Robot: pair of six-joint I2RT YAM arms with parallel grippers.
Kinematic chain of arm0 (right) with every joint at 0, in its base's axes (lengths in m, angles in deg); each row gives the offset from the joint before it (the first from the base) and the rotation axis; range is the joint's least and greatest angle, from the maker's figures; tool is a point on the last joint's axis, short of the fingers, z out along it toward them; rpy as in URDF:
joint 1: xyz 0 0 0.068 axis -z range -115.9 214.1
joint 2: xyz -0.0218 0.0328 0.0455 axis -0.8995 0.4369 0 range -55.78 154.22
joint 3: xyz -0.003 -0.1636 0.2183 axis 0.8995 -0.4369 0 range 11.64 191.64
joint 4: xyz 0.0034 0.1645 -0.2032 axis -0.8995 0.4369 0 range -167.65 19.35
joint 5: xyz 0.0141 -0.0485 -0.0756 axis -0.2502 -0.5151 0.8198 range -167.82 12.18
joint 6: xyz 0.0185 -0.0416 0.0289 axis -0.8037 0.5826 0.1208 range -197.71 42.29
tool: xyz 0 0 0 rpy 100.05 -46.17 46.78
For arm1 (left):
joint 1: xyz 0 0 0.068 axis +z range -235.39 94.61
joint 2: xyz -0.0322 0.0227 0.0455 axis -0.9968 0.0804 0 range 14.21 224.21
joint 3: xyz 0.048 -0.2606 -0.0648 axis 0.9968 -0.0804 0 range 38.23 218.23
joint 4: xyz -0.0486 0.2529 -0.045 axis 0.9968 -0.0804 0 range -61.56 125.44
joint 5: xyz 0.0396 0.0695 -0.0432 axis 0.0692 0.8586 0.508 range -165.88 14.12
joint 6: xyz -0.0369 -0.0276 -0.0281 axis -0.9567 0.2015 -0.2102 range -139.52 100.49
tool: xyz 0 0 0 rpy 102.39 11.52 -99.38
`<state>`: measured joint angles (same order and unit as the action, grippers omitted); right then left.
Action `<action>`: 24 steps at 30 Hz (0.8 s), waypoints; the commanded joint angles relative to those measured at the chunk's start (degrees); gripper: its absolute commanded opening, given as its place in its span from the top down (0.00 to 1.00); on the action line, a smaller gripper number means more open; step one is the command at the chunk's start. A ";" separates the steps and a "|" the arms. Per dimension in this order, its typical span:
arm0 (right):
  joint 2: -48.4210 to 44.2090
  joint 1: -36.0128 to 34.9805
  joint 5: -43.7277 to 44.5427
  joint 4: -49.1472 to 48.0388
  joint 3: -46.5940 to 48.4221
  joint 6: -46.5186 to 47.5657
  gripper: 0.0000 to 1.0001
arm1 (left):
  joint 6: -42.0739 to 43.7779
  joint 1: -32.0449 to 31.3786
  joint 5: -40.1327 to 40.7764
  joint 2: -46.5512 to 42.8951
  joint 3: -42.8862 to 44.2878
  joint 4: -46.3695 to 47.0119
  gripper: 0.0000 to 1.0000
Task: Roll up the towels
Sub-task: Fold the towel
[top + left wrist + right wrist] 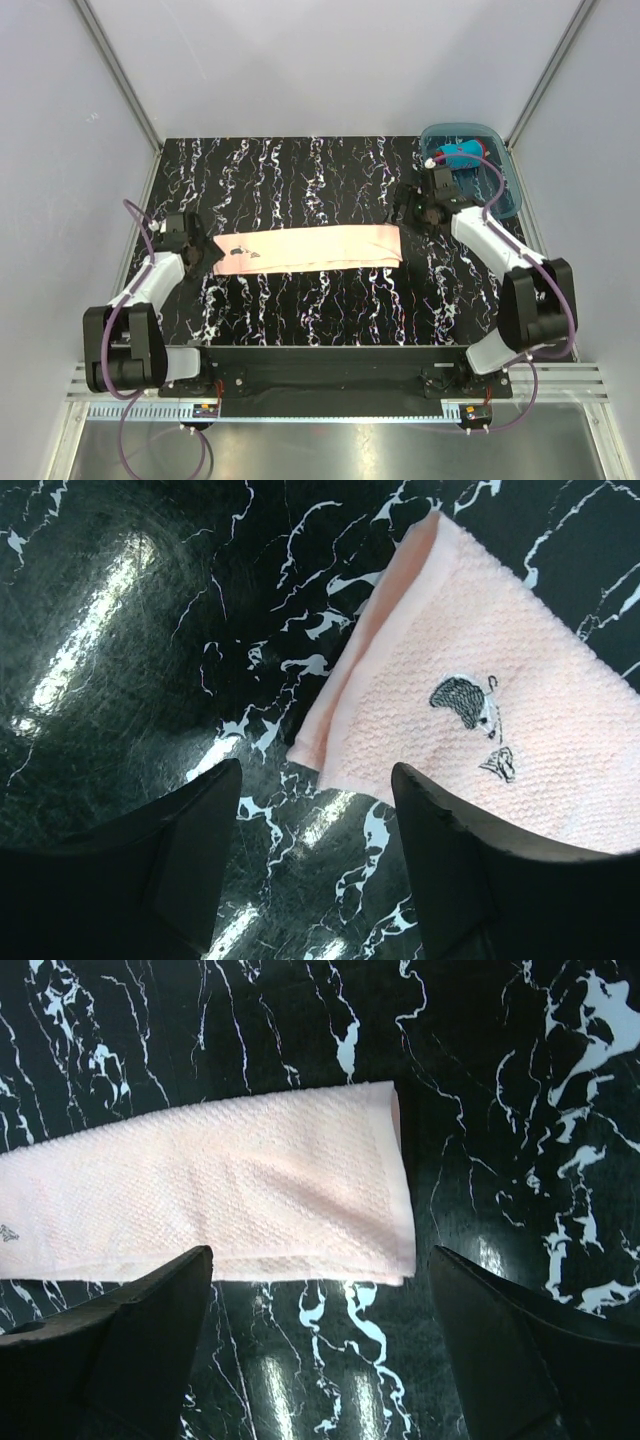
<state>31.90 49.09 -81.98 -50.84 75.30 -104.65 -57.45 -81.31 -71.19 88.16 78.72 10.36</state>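
While the pale peach-pink waffle-textured towel (310,247) lies flat as a long folded strip across the middle of the black white-veined desk (300,170), no turn of a roll shows at either end, so its rolling is not yet begun. The left gripper (315,780) hovers just off the strip's left end, near the small embroidered figure (468,702), its fingers spread with nothing between them. The right gripper (320,1253) hangs over the right end, fingers spread wide and likewise empty. The bright blue towel with red edging (462,153) sits in the translucent blue plastic tray (505,195) at the far right corner. It looks bundled, probably rolled already, though it is too small to be sure. By my judgement the task is about half done, with the pink strip left to roll from one end.
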 commanded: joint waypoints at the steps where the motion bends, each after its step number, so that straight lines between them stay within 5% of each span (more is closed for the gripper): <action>1: 4.95 -0.38 -0.14 0.79 5.15 1.45 0.05 | -0.30 0.49 -2.14 1.98 -0.76 4.08 0.34; 10: 9.96 -0.38 -1.46 -0.61 7.97 1.71 0.06 | -0.21 0.58 -7.14 7.43 -2.34 6.62 0.42; 13: 10.67 -0.46 -1.81 -1.58 7.27 1.71 0.06 | -0.56 0.49 -8.73 9.45 -3.31 8.99 0.58; 14: 11.02 -0.46 -1.99 -1.84 6.92 1.80 0.06 | -0.74 0.49 -9.17 9.89 -3.23 9.26 0.79; 17: 11.90 -0.38 -2.86 -2.98 6.04 1.89 0.06 | -1.00 0.49 -9.35 12.08 -1.39 9.62 1.00; 24: 19.01 -0.38 -10.68 -5.89 6.57 2.59 0.15 | -0.83 0.84 -6.97 20.32 13.10 5.58 1.00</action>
<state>47.39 49.09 -87.78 -54.44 80.96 -102.99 -58.58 -80.83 -79.12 104.09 84.71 16.94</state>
